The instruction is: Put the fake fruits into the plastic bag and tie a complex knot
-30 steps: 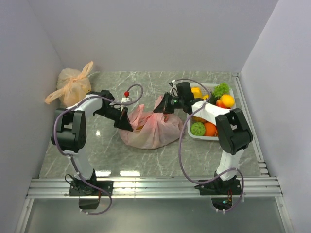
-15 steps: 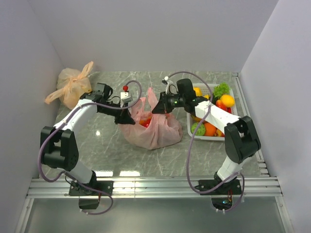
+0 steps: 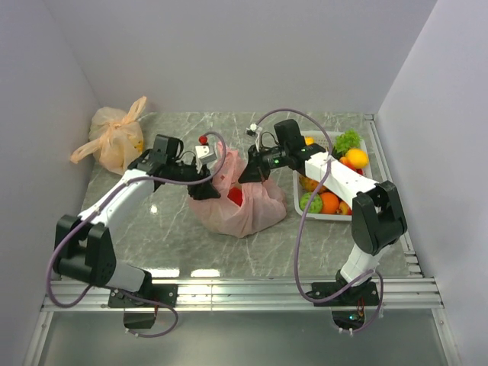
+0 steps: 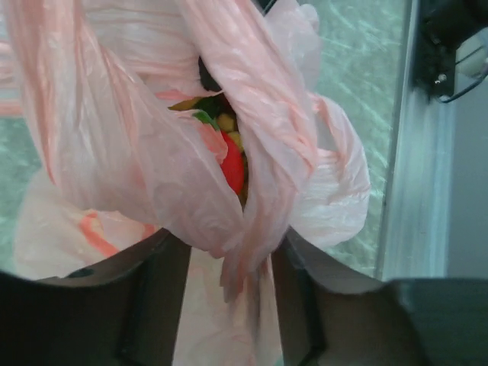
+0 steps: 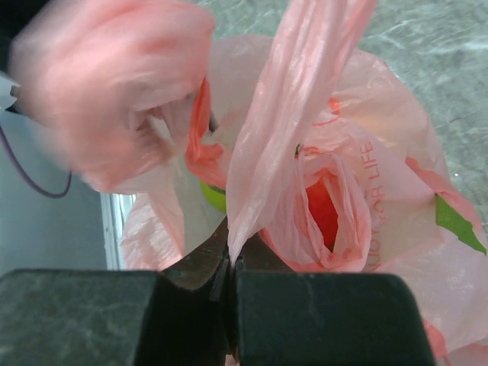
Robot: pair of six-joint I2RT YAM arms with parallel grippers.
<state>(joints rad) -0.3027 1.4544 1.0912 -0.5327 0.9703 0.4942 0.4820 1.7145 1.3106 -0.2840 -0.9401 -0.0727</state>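
Plastic bag (image 3: 240, 202) on counter just beside basket (image 3: 324, 219), fake fruits (image 3: 235, 196) inside. R hand (image 5: 229, 263) pinches one handle. L hand (image 4: 229, 301) spread, other handle loose between. Risk: strand slips out, half-made knot unravels.

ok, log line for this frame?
left gripper: open, handle between jaws | right gripper: shut on plastic bag handle | fake fruits: some bagged, rest in white basket

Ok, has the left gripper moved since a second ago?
Yes, a little. In the top view the left gripper has shifted right, toward the white basket, and stays at the mouth of the plastic bag.
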